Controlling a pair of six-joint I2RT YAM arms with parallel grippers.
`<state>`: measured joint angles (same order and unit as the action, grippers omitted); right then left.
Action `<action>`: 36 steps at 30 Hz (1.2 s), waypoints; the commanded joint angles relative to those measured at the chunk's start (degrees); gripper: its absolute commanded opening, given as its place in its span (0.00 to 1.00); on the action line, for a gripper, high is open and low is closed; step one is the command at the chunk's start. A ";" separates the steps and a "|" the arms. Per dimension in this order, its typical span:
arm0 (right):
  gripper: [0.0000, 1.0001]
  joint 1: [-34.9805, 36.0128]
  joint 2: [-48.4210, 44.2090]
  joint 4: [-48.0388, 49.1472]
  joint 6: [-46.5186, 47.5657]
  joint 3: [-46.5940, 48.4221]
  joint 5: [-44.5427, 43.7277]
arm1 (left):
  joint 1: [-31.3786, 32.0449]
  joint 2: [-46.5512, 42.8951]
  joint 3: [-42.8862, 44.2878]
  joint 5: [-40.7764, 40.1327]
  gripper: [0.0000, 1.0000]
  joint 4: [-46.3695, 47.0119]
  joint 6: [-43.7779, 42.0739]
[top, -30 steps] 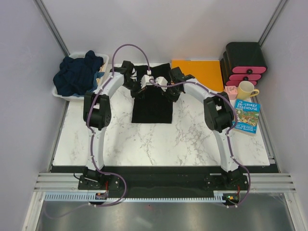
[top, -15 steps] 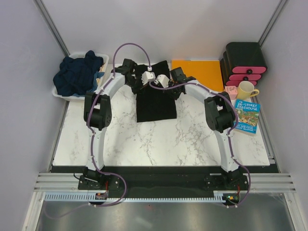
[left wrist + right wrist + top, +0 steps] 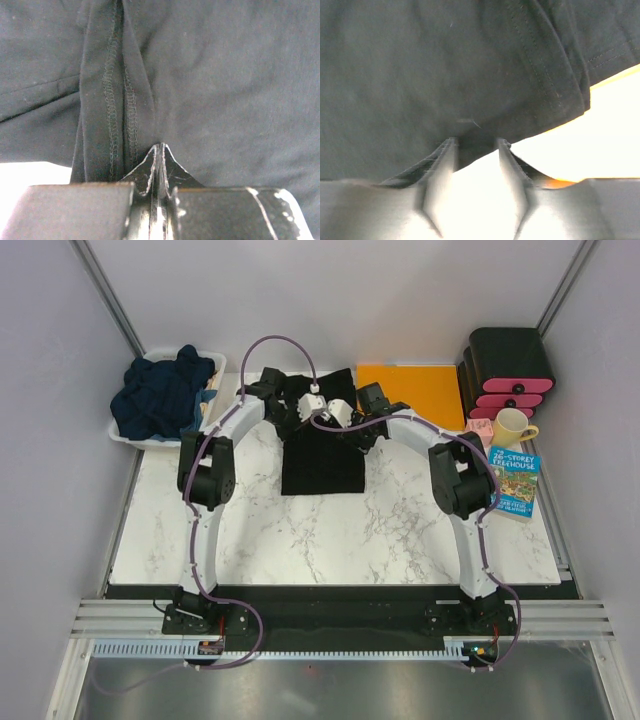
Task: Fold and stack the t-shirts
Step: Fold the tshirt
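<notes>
Cloth fills both wrist views. A black shirt is laid flat and folded into a rectangle on the far middle of the table, with its right far corner beside the orange sheet. Both arms are reached over it, and both grippers are set at its far part, close to each other.

The left gripper is seen with its jaws pressed together. Its tips are met by the shirt, just right of a raised fold with two stitched seams. Whether any cloth is pinched between the tips cannot be told.

The right gripper is seen with its jaws apart, somewhat blurred. Nothing is held between them. The shirt's edge is placed right at the tips, and bright surface is seen in the gap nearer the wrist. A hemmed edge is seen to the upper right.

Navy shirts are heaped in a bin at the far left, well apart from both grippers.
</notes>
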<state>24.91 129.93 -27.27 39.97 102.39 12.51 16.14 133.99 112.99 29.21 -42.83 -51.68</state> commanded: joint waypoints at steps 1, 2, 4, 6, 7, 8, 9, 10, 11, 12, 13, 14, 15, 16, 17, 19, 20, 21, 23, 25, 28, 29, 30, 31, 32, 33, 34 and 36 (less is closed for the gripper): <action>0.53 1.37 -10.74 0.90 6.34 -3.50 6.56 | 1.09 0.22 -1.28 -4.16 0.02 0.82 1.67; 0.54 1.37 -12.23 0.81 7.40 -5.16 6.39 | 1.17 0.13 -1.28 -4.25 0.02 0.99 1.67; 0.55 1.29 -13.29 0.90 8.11 -6.75 5.86 | 1.17 -0.31 -1.28 -4.16 0.02 1.25 1.67; 0.55 1.46 -13.12 1.07 8.55 -7.03 5.16 | 1.17 -0.49 -1.19 -4.08 0.02 1.43 1.84; 0.55 1.37 -12.95 1.16 8.64 -6.77 4.89 | 1.17 -0.75 -1.11 -4.08 0.02 1.52 1.85; 0.55 1.37 -12.42 1.25 8.73 -6.68 4.54 | 1.17 -0.93 -1.19 -4.16 0.02 1.61 1.85; 0.55 1.29 -12.24 1.25 8.73 -6.41 4.80 | 1.17 -1.10 -1.28 -4.42 0.02 1.69 2.19; 0.56 1.29 -12.24 1.16 8.81 -6.33 4.89 | 1.17 -1.19 -1.37 -5.21 0.02 1.78 2.11; 0.56 1.29 -12.50 1.16 8.99 -6.32 5.50 | 1.17 -1.37 -1.46 -5.65 0.02 1.87 2.20; 0.56 1.37 -12.59 1.08 9.08 -6.32 5.85 | 1.09 -1.54 -1.98 -7.05 0.02 2.39 2.11; 0.56 1.37 -12.77 0.90 9.43 -6.24 6.12 | 1.09 -1.80 -2.33 -7.93 0.02 2.83 2.28; 0.57 1.37 -13.12 0.12 9.60 -6.41 6.38 | 1.09 -2.07 -2.77 -8.64 0.02 3.53 2.46; 0.57 1.63 -13.30 -0.41 9.78 -6.59 6.91 | 0.82 -2.42 -3.64 -9.52 0.02 4.41 2.46; 0.58 1.64 -13.91 -1.38 10.65 -7.55 6.91 | 0.73 -2.60 -4.26 -9.96 0.02 5.20 2.55; 0.59 1.81 -14.35 -1.56 10.83 -8.34 6.82 | 0.56 -3.03 -4.79 -10.49 0.02 5.91 2.81; 0.61 2.16 -15.84 -1.65 11.36 -11.14 6.91 | 0.12 -3.39 -5.94 -11.19 0.02 8.10 4.13; 0.64 2.08 -16.28 -1.65 11.36 -12.03 6.82 | -0.06 -3.65 -6.29 -11.37 0.02 8.89 4.83; 0.65 2.08 -16.63 -1.65 11.36 -12.82 6.65 | -0.58 -4.09 -6.73 -10.59 0.02 9.51 6.58; 0.65 1.73 -17.16 -0.69 10.32 -14.84 4.90 | -1.20 -4.97 -7.08 -8.92 0.02 10.66 8.17; 0.66 1.38 -16.64 0.71 8.82 -15.29 2.62 | -1.81 -6.20 -7.43 -6.02 0.02 10.66 9.49; 0.66 0.06 -15.50 1.16 6.18 -13.89 2.08 | -1.99 -9.18 -9.62 -3.03 0.02 11.19 9.93; 0.66 -0.55 -15.32 1.08 5.74 -13.62 2.95 | -1.99 -10.06 -11.02 -2.50 0.02 11.54 10.02; 0.66 -0.56 -15.58 1.16 5.39 -13.45 3.30 | -1.99 -10.85 -11.56 -1.97 0.02 11.63 10.37; 0.66 -0.56 -16.10 1.08 5.30 -13.62 3.57 | -1.99 -12.43 -12.17 -1.88 0.02 11.63 10.37; 0.66 -0.21 -16.46 1.08 5.30 -13.79 4.62 | -1.99 -13.22 -13.22 -1.79 0.02 11.71 10.46; 0.66 0.14 -16.90 0.90 5.56 -13.97 4.71 | -1.99 -14.10 -13.76 -1.35 0.02 11.63 10.37; 0.66 0.75 -17.77 0.29 6.00 -14.49 4.71 | -1.99 -15.33 -14.28 -1.35 0.02 11.71 10.29; 0.66 2.86 -18.65 -0.15 6.96 -15.55 4.89 | -2.08 -16.39 -15.17 -1.79 0.02 11.72 10.55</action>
<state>24.64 115.33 -27.68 46.72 87.44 15.35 13.85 123.66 98.96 24.77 -33.26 -43.46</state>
